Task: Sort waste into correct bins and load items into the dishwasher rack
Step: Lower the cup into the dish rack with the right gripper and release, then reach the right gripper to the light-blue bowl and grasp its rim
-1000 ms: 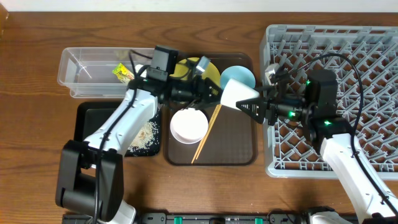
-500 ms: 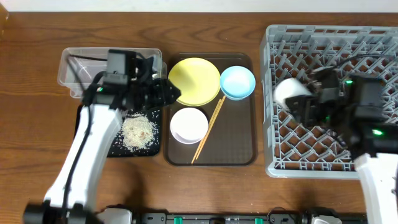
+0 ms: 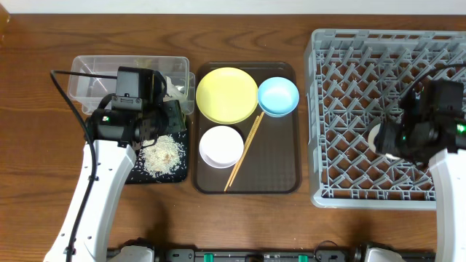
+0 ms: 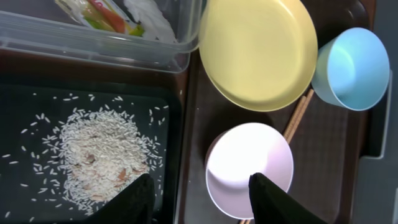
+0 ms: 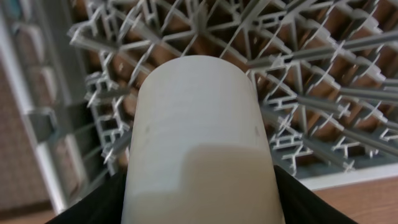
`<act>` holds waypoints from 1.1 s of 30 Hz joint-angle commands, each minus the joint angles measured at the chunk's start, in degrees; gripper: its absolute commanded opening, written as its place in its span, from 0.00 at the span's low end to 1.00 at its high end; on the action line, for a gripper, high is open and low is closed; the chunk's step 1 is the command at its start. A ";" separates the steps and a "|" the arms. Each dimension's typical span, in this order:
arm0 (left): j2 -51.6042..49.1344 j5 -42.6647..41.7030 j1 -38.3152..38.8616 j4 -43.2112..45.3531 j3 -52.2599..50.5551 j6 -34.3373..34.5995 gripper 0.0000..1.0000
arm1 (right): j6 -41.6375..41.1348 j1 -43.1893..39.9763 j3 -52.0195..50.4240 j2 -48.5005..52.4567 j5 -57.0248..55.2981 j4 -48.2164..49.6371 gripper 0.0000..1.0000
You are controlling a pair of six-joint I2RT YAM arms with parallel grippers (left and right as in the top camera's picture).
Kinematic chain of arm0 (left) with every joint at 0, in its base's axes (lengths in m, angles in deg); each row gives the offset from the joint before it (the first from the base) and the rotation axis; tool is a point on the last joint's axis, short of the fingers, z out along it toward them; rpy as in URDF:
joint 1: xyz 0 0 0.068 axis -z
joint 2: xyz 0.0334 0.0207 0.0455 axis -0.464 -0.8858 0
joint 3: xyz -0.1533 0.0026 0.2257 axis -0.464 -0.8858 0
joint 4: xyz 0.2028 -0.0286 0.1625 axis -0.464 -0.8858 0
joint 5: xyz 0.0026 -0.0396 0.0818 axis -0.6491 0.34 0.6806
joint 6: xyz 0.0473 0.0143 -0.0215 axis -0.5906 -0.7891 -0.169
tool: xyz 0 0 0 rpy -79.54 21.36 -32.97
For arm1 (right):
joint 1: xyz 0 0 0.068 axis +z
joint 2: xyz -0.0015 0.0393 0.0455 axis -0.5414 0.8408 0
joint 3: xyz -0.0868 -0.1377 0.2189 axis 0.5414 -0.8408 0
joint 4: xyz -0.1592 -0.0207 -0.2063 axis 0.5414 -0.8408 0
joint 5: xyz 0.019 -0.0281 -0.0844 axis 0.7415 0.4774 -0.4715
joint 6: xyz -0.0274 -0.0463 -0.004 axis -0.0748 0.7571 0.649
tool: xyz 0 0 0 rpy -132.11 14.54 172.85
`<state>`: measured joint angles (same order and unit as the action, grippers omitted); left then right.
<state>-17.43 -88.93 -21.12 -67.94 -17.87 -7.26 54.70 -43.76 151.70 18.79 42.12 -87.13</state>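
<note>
My right gripper point(image 3: 387, 137) is shut on the small whitish cup point(image 3: 376, 138), holding it over the front middle of the grey dishwasher rack point(image 3: 349, 80). In the right wrist view the cup point(image 5: 199, 143) fills the gap between the fingers. My left gripper point(image 3: 173, 116) is open and empty, above the right edge of the black tray point(image 3: 135, 169), which holds the rice point(image 3: 164, 153). The clear tub point(image 3: 91, 84) holds the wrapper point(image 4: 93, 12) and the white paper point(image 4: 146, 12). The yellow plate point(image 3: 226, 94), blue bowl point(image 3: 278, 96), white bowl point(image 3: 221, 145) and chopsticks point(image 3: 244, 153) lie on the brown serving tray.
The brown serving tray point(image 3: 277, 167) sits between the two bins and the rack. The rack's upright pegs point(image 5: 311, 81) stand close under the cup. Bare wooden table point(image 3: 240, 218) runs along the front and the far left.
My left arm pulled back left from the yellow plate to above the black tray. My right arm carried the cup rightward and toward the front across the rack.
</note>
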 commanded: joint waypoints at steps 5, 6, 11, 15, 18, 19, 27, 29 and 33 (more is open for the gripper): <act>0.61 2.05 -0.13 -0.55 0.24 -0.70 0.52 | -1.40 -0.46 1.33 5.97 -2.05 3.19 0.01; 0.61 2.05 -0.13 -0.55 0.24 -0.72 0.52 | -1.40 -0.46 1.33 7.04 -2.05 3.17 0.01; 0.61 2.05 -0.13 -0.57 0.24 -0.70 0.52 | -1.38 -0.46 1.33 12.07 -2.91 4.11 0.01; 0.61 2.05 -0.13 -0.57 0.24 -0.70 0.52 | -1.38 -0.46 1.33 14.88 -2.89 6.01 0.02; 0.61 2.05 -0.13 -0.61 0.24 -0.72 0.56 | -1.38 -0.46 1.33 15.91 -1.38 6.64 0.49; 0.61 2.05 -0.13 -0.61 0.24 -0.72 0.57 | -1.36 -0.46 1.33 15.96 -0.48 6.69 0.71; 0.61 2.10 -0.13 -1.75 0.24 -0.74 0.59 | -1.36 -0.44 2.16 14.84 3.28 6.56 0.99; 0.61 2.45 -0.13 -2.69 0.24 -0.74 0.59 | -1.33 -0.26 3.65 13.79 5.81 6.99 0.97; 0.61 3.98 -0.13 -4.85 0.24 -0.61 0.59 | 0.68 1.60 7.23 11.23 13.79 11.69 0.91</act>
<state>-17.43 -86.90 -21.12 -71.91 -17.87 -7.28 53.98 -43.59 155.22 33.50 48.33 -77.61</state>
